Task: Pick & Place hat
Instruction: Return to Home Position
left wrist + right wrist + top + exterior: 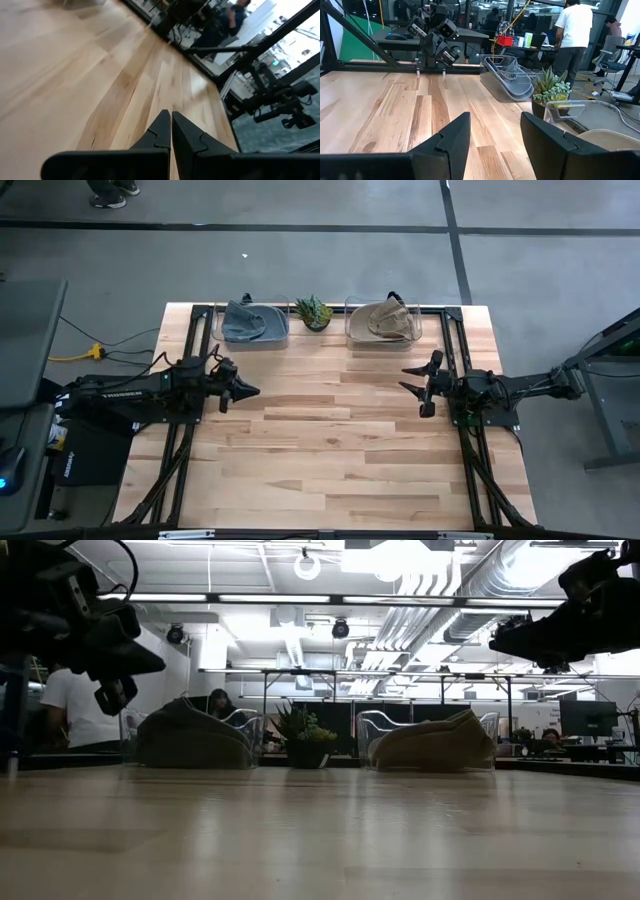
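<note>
Homing step, I reckon: gray cap (245, 322) sits in left bin (282, 313), brown cap (388, 320) in right bin (352, 315), at the counter's far edge. Left jaws together, right jaws apart, both empty. Next just needs the arms tucking clear.

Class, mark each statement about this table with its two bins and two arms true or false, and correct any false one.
1. The gray cap lies in the left transparent bin. True.
2. The right gripper holds a brown cap. False: it is open and empty above the table, and the brown cap lies in the right transparent bin.
3. A potted plant stands between the two bins. True.
4. The left gripper has its fingers spread wide. False: its fingers are shut together on nothing.
</note>
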Controlling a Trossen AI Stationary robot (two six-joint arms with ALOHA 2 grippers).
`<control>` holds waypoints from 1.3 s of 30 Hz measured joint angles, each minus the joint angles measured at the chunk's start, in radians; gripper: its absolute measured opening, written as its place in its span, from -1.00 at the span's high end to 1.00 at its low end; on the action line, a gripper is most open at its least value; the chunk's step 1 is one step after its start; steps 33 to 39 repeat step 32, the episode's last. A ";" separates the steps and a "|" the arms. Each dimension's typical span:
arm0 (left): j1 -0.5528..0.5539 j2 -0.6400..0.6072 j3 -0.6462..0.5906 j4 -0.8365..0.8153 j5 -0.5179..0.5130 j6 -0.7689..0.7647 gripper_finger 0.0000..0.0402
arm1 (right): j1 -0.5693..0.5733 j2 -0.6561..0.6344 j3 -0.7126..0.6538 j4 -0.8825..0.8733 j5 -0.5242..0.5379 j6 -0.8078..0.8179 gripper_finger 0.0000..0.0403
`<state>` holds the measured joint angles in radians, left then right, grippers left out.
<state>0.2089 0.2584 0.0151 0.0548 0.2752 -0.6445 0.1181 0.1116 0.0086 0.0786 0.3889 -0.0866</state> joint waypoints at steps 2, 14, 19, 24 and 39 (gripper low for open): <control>0.000 0.001 0.000 -0.014 0.000 0.000 1.00 | 0.000 0.000 0.000 0.000 0.000 0.000 0.16; 0.000 0.001 0.000 -0.012 0.000 0.000 1.00 | 0.000 0.000 0.000 0.000 0.000 0.000 0.16; 0.000 0.001 0.000 -0.013 0.000 0.000 1.00 | 0.000 0.000 0.000 0.000 0.000 0.000 0.16; 0.000 0.001 0.000 -0.012 0.000 0.000 1.00 | 0.000 0.000 0.000 0.000 0.000 0.000 0.16; 0.000 0.001 0.000 -0.012 0.001 0.000 1.00 | 0.000 0.000 0.000 0.000 0.000 0.000 0.16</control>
